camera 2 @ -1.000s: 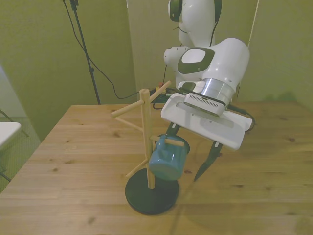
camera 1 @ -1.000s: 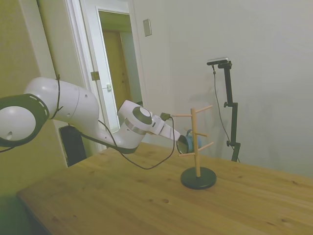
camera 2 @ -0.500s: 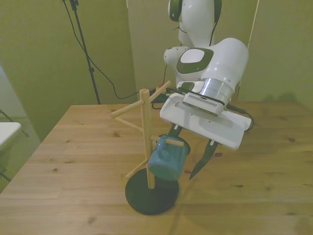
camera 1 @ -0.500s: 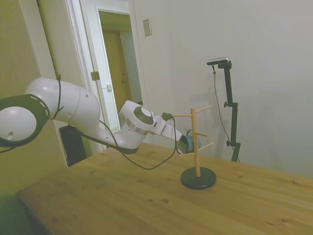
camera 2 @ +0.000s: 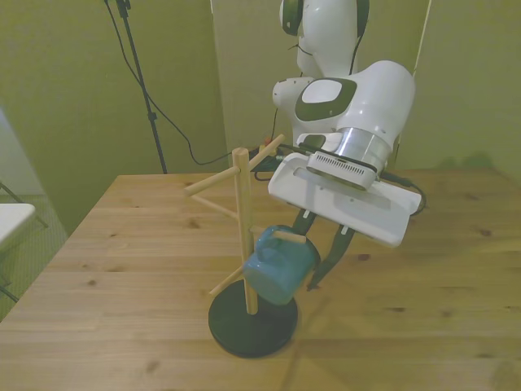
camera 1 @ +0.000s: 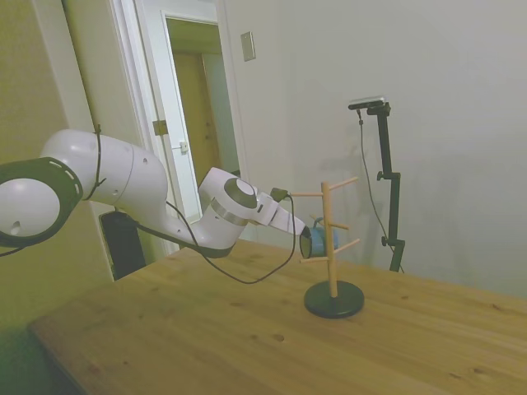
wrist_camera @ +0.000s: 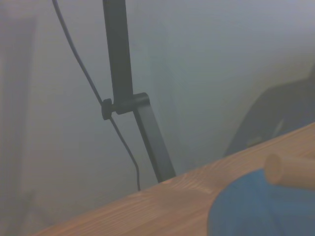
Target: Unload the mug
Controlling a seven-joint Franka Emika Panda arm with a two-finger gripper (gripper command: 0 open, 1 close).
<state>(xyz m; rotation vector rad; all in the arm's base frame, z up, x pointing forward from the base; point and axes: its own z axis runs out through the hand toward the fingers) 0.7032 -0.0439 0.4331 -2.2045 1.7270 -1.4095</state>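
Note:
The blue-teal mug (camera 2: pixel 275 267) hangs tilted on a low peg (camera 2: pixel 290 238) of the wooden peg stand (camera 2: pixel 242 220), which rises from a round black base (camera 2: pixel 251 326). My gripper (camera 2: pixel 298 264) is shut on the mug. One dark finger (camera 2: pixel 324 259) presses its side toward the front view's right, and the other is hidden behind it. In the side view the mug (camera 1: pixel 319 242) sits at the gripper's (camera 1: pixel 309 244) tip beside the stand's post (camera 1: pixel 328 247). The wrist view shows the blue mug (wrist_camera: pixel 256 209) and a peg end (wrist_camera: pixel 290 169) close up and blurred.
The stand is near the middle of the wooden table (camera 2: pixel 431 277). Its upper pegs (camera 2: pixel 207 186) stick out above the mug. A black cable (camera 1: pixel 255 276) loops under the arm. A white object (camera 2: pixel 15 220) is beyond the table at the front view's left.
The finger on the front view's right has closed in against the mug. The mug has tipped and shifted slightly toward the front view's left on its peg.

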